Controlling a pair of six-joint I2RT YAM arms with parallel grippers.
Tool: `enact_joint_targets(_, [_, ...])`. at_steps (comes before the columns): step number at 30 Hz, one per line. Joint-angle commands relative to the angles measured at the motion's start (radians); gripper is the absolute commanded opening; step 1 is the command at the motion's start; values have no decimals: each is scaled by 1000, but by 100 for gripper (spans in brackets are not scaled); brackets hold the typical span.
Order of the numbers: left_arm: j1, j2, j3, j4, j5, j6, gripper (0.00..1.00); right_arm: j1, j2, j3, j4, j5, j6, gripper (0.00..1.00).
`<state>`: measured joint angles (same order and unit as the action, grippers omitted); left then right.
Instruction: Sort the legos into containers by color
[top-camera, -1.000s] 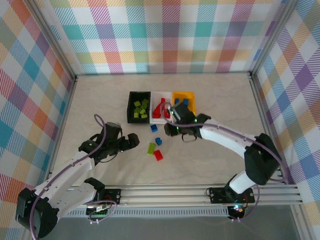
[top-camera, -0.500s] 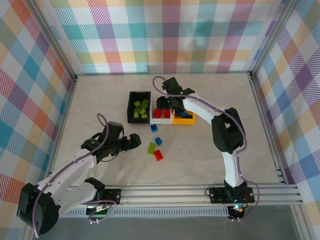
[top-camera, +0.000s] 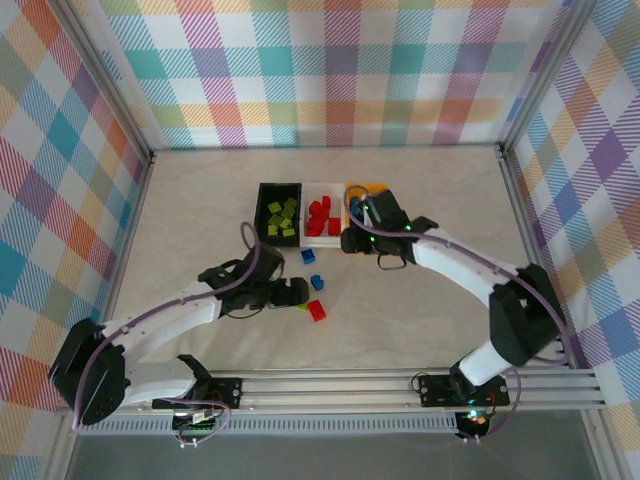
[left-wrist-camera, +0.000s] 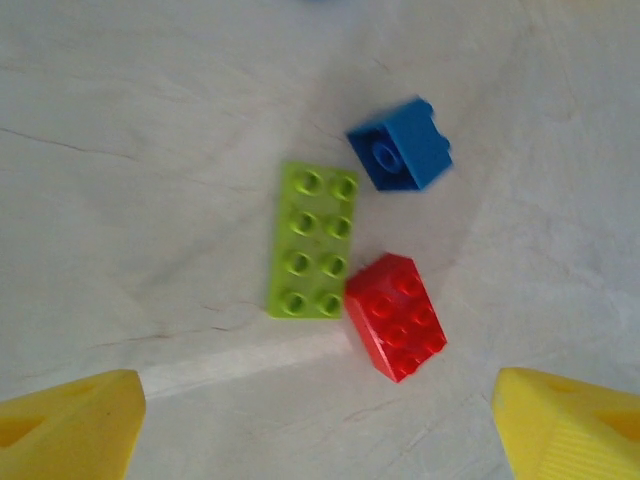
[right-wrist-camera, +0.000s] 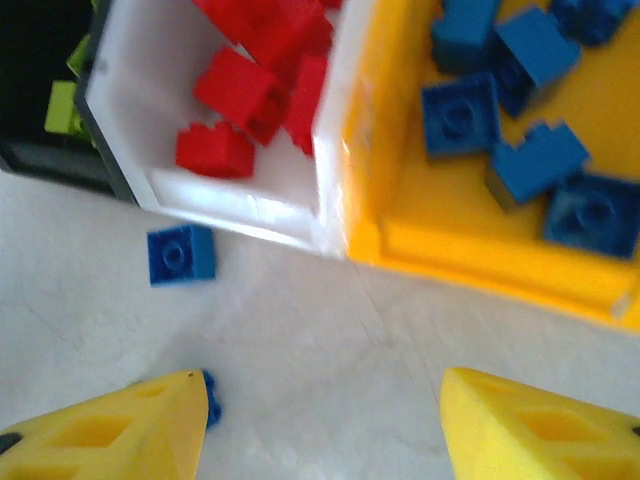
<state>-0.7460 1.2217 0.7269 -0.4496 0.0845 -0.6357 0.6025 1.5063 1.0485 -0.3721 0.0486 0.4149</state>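
Note:
Three containers stand in a row: black (top-camera: 262, 213) with green legos, white (top-camera: 322, 236) with red ones, orange-yellow (top-camera: 368, 187) with blue ones. Loose on the table lie a green lego (left-wrist-camera: 316, 240), a red lego (left-wrist-camera: 397, 315) touching it, and a blue lego (left-wrist-camera: 400, 157). My left gripper (left-wrist-camera: 320, 430) hovers open just near of these three, nothing between its fingers. My right gripper (right-wrist-camera: 320, 425) is open and empty over bare table in front of the white bin (right-wrist-camera: 230, 205) and orange-yellow bin (right-wrist-camera: 480, 255). Another blue lego (right-wrist-camera: 181, 254) lies there, and a further blue one (right-wrist-camera: 207, 398) peeks from behind my left finger.
Plaid walls enclose the table on three sides. The right arm (top-camera: 470, 270) arcs over the right part of the table and covers part of the orange-yellow bin. The black bin's corner (right-wrist-camera: 40, 60) sits at the far left of the right wrist view.
My right gripper swung out over the bins, opened, and came back to their near side. My left gripper moved right to the loose legos.

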Motion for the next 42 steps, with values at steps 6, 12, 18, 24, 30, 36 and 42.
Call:
enact_joint_targets(6, [-138, 152, -2, 137, 6, -84, 85, 0, -182, -186, 30, 48, 52, 64])
enact_joint_targets(12, [-170, 279, 66, 164, -16, -80, 78, -1, -217, -227, 45, 51, 68, 64])
enact_joint_targets(18, [-185, 369, 149, 157, -31, -45, 71, -15, -255, -255, 41, 54, 68, 64])
enact_joint_targets(24, [-211, 458, 241, 81, -81, 13, 63, -40, -280, -278, 39, 45, 70, 64])
enact_joint_targets(30, [-258, 520, 310, -33, -192, 77, 56, -63, -300, -296, 43, 36, 73, 64])
enact_joint_targets(36, [-301, 551, 335, -81, -281, 97, 44, -79, -300, -303, 55, 20, 82, 64])
enact_joint_targets(42, [-302, 492, 320, -71, -286, 81, 37, -87, -301, -298, 55, 17, 82, 64])
